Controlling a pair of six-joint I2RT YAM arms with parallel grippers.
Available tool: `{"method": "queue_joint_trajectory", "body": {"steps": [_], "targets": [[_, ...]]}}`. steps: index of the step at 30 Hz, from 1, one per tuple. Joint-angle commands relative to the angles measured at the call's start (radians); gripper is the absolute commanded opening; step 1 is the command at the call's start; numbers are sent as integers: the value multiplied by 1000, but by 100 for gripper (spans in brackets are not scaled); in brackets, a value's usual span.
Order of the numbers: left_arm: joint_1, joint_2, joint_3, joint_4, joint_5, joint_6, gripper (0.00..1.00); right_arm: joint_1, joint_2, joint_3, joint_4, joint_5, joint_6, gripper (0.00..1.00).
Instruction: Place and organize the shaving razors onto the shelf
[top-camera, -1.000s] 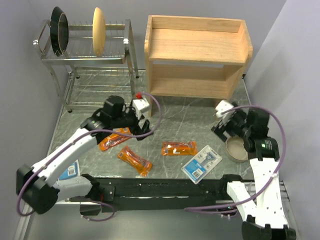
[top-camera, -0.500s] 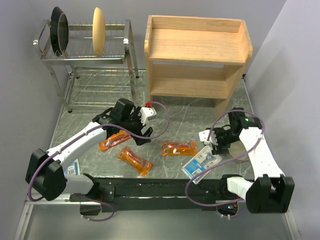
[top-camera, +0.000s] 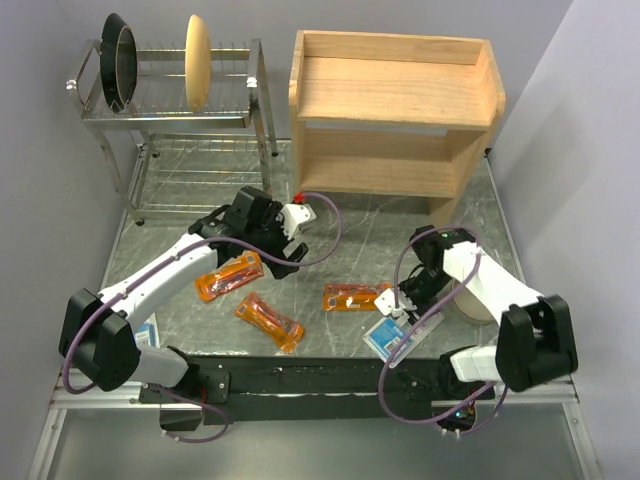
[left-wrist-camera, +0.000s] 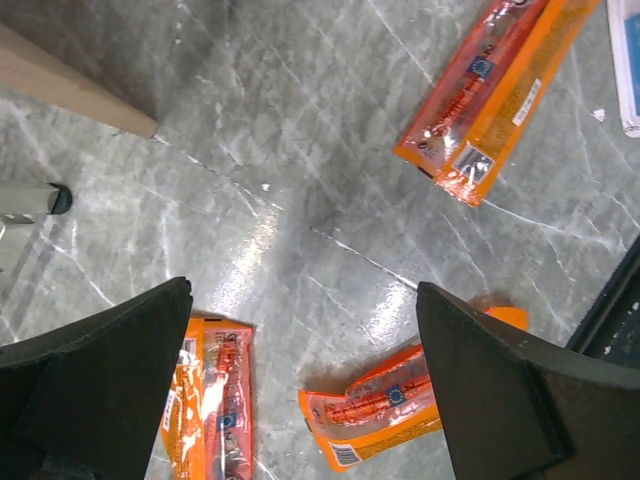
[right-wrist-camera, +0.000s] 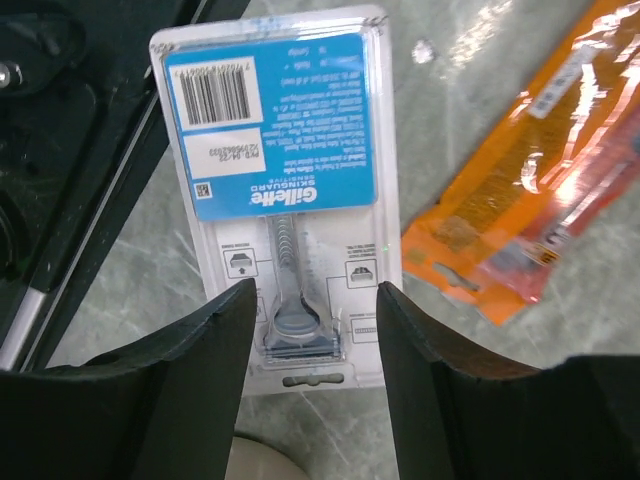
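Blue-and-white blister card (right-wrist-camera: 280, 190) is lying on the worktop (left-wrist-camera: 300, 190), the right end effector (right-wrist-camera: 312, 310) above it, jaws apart; the left end effector (left-wrist-camera: 302, 300) is hovering, likewise spread.

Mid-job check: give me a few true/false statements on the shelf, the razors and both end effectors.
1. Both tiers of the shelf are bare. True.
2. Three orange packets lie on the table. True.
3. The right end effector is shut on an orange packet. False: it is open, with its fingers above a blue card.
4. The left end effector holds a packet. False: it is open and empty above the table.
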Motion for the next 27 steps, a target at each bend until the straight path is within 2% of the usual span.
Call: {"method": "queue_joint_trajectory", "body": {"steps": [1,8,13,17,21,23,24,27], "targets": [[19,-33,1,43,-24,15,99,22,47,40,-46,92,-141,57],[56,-59,-29,63,0,-31,99,66,93,-13,-28,185,-136,54],[57,-67,-45,79,20,-21,100,86,68,-91,104,188,-131,51],[57,-50,-26,94,11,-24,99,97,67,-130,167,190,-102,41],[59,-42,-16,134,26,-65,99,97,56,-170,257,188,-87,37],[57,-36,-21,157,46,-90,99,99,44,-185,273,185,-79,29],[57,-35,-25,164,57,-119,100,108,33,-187,274,187,-72,17],[59,-18,-27,192,127,-189,99,109,-65,-165,218,164,-39,1]]}}
